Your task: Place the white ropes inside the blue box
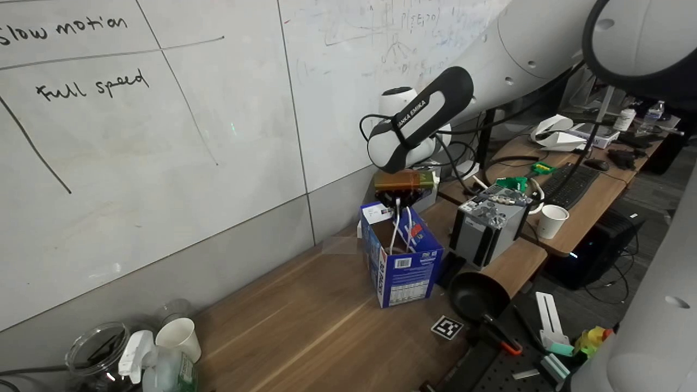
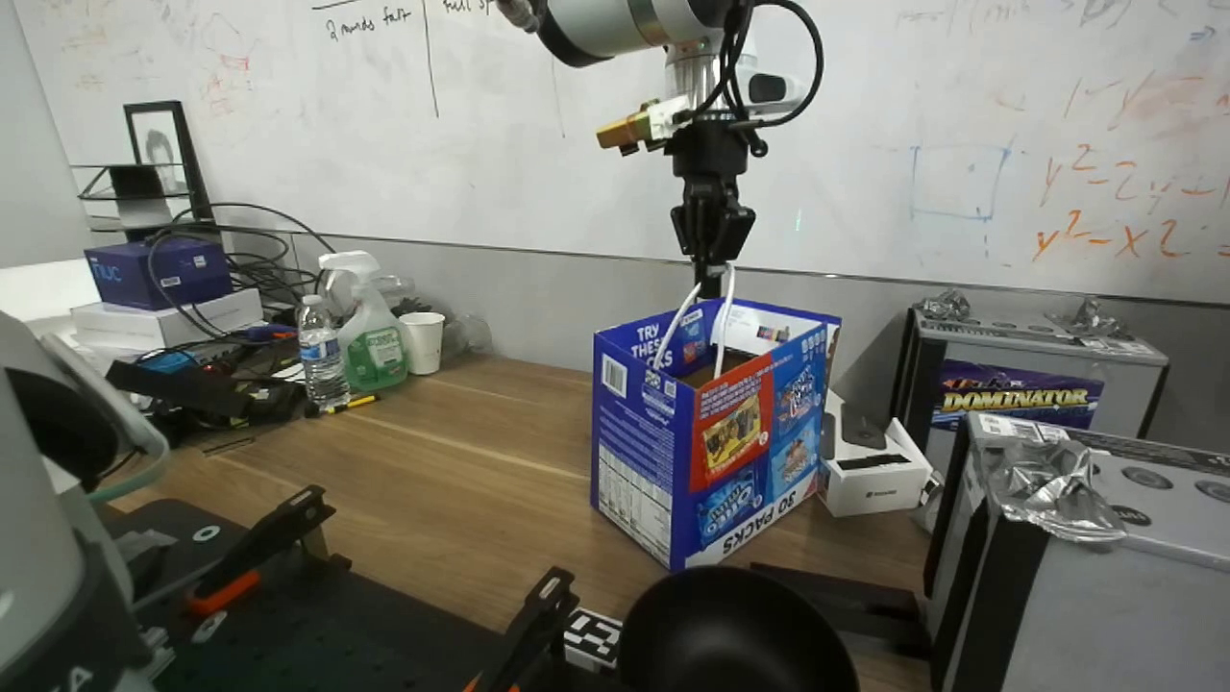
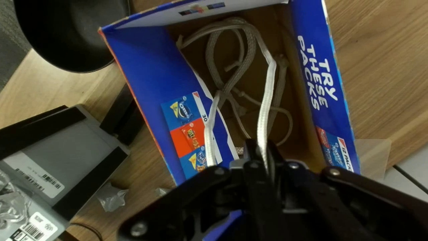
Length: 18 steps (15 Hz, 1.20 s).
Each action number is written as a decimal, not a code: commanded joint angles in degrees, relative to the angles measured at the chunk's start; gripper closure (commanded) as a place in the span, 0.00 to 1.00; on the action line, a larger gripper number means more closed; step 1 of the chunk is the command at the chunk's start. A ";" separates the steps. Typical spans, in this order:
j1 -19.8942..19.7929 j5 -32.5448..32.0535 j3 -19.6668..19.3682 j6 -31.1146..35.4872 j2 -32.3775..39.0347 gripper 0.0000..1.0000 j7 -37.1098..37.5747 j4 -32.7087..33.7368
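We find a black, jointed gripper (image 2: 711, 272) with its jaws pressed together, pinching a bend of the thin white braided ropes (image 3: 266, 97). We see two strands hanging from it into the upright blue cardboard box (image 2: 639, 432), and the wrist view shows more loops lying inside. We expect the ropes to be light, soft and limp, best held near mid-length, though a strand could snag on the rim. Around the box spreads a brown wooden tabletop (image 2: 461, 461), a round black pan (image 2: 735, 630) nearby
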 commanded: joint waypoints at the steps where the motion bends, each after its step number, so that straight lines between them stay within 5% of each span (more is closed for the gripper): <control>1: 0.36 3.01 -0.29 -2.06 -1.41 0.56 -5.15 0.52; 9: 2.81 -4.25 2.28 -20.09 -21.59 0.00 -12.43 -7.15; 18: 6.58 -4.18 8.71 -24.45 -51.75 0.00 -27.49 -21.73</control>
